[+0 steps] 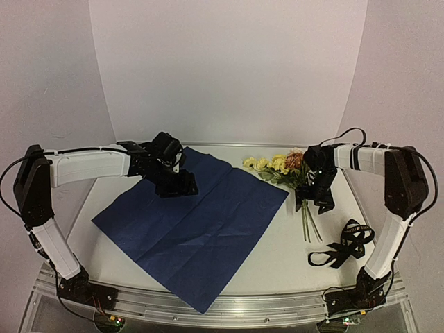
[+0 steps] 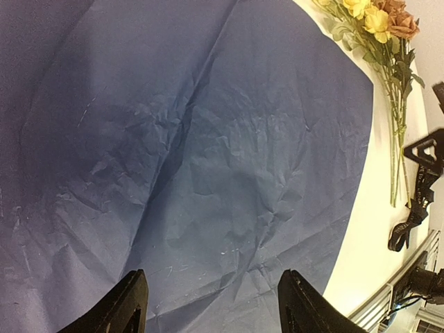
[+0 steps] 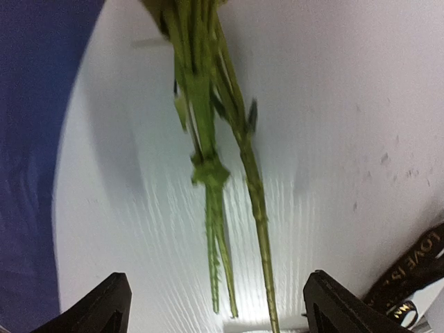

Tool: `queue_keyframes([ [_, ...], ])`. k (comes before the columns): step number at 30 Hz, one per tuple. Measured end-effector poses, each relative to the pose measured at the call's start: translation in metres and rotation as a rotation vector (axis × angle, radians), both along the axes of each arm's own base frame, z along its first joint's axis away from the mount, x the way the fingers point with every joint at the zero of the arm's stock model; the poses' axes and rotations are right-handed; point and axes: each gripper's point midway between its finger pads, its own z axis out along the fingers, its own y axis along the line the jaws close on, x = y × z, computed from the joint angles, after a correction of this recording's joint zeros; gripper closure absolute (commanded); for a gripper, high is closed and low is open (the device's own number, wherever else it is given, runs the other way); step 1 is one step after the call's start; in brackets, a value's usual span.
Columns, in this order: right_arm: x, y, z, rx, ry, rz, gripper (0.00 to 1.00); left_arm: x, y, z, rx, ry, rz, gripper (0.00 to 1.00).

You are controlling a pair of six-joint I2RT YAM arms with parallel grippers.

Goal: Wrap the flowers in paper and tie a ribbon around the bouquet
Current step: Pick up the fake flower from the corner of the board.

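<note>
The paper [image 1: 191,222] lies flat on the table, navy face up and creased [image 2: 208,159]. My left gripper [image 1: 182,186] hovers over its far left part, open [image 2: 211,291], with nothing between the fingers. The flowers [image 1: 277,165] lie to the right of the paper, blooms at the back, thin green stems [image 3: 208,139] pointing toward the near edge. My right gripper [image 1: 320,201] is over the stems and open [image 3: 218,298]; the stems run between its wide-apart fingers without touching them. The black ribbon [image 1: 347,244] lies loosely heaped at the near right [image 3: 409,270].
The white table ends in a metal rail [image 1: 229,305] along the near edge, and the paper's near corner reaches it. White backdrop walls close off the back and sides. The flowers [image 2: 378,24] and ribbon [image 2: 416,208] sit just past the paper's right edge.
</note>
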Motion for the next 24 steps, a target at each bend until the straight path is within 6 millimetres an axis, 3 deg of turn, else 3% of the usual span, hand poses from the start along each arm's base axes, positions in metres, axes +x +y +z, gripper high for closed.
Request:
queue_keyframes([
  [4, 0.028, 0.004, -0.014, 0.042, -0.019, -0.025, 0.25, 0.003, -0.003, 0.006, -0.006, -0.006, 0.000, 0.33],
  [9, 0.037, 0.005, -0.038, 0.046, 0.020, -0.051, 0.42, 0.007, -0.006, 0.008, -0.011, -0.011, -0.001, 0.33],
  [15, 0.048, 0.006, -0.034, 0.032, 0.041, -0.101, 0.52, 0.008, -0.011, -0.001, -0.007, 0.014, -0.010, 0.34],
  [18, 0.047, 0.005, -0.035, 0.023, 0.062, -0.140, 0.56, 0.008, -0.013, -0.007, -0.005, 0.029, -0.014, 0.35],
  [24, 0.025, -0.002, -0.038, -0.054, 0.145, -0.208, 0.60, 0.007, -0.022, -0.022, -0.011, 0.050, -0.029, 0.36],
])
